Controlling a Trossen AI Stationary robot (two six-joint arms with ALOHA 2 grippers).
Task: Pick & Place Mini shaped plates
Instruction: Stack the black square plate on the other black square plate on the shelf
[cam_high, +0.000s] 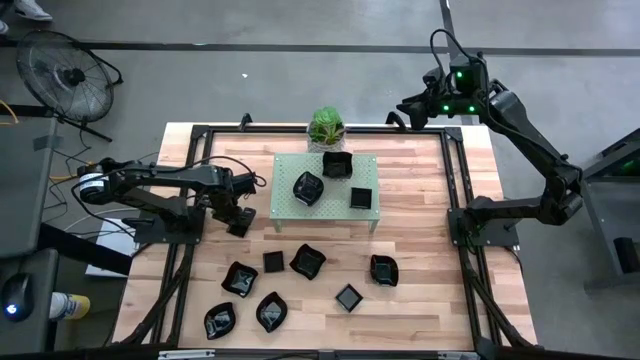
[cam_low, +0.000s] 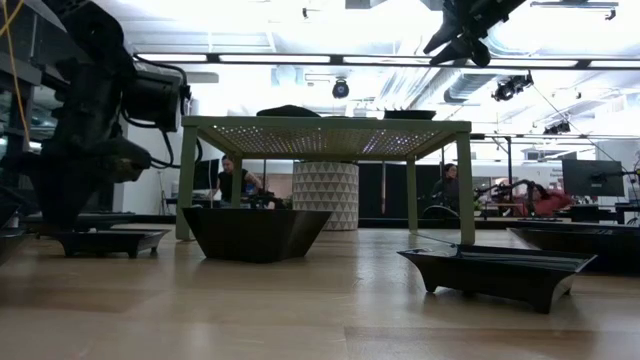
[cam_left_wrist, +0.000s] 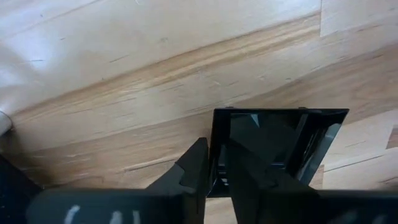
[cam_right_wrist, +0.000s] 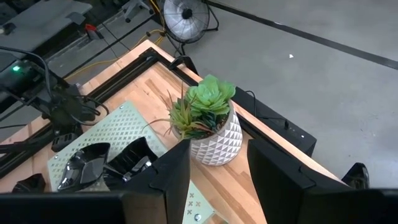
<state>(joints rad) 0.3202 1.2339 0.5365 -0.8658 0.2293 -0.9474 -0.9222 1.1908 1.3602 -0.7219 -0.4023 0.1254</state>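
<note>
a: left of the rack (cam_high: 325, 192), what's the left hand (cam_high: 240, 221) doing?
b: clamped on a square plate's (cam_left_wrist: 280, 143) rim, seemingly resting on the surface (cam_high: 420, 250).
a: right hand (cam_high: 400, 118)?
b: fingers apart, high up to the right of the plant (cam_high: 326, 127).

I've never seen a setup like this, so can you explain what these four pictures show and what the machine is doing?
Two robot arms work at a wooden table. One picture looks down from above, one looks level across the tabletop, and two come from cameras on the arms' wrists. Small black plates lie on the table, and three more sit on a green rack beside a potted plant. The left hand is down at the table with its fingers around the rim of a square plate. The right hand waits open, high above the table's far corner.
</note>
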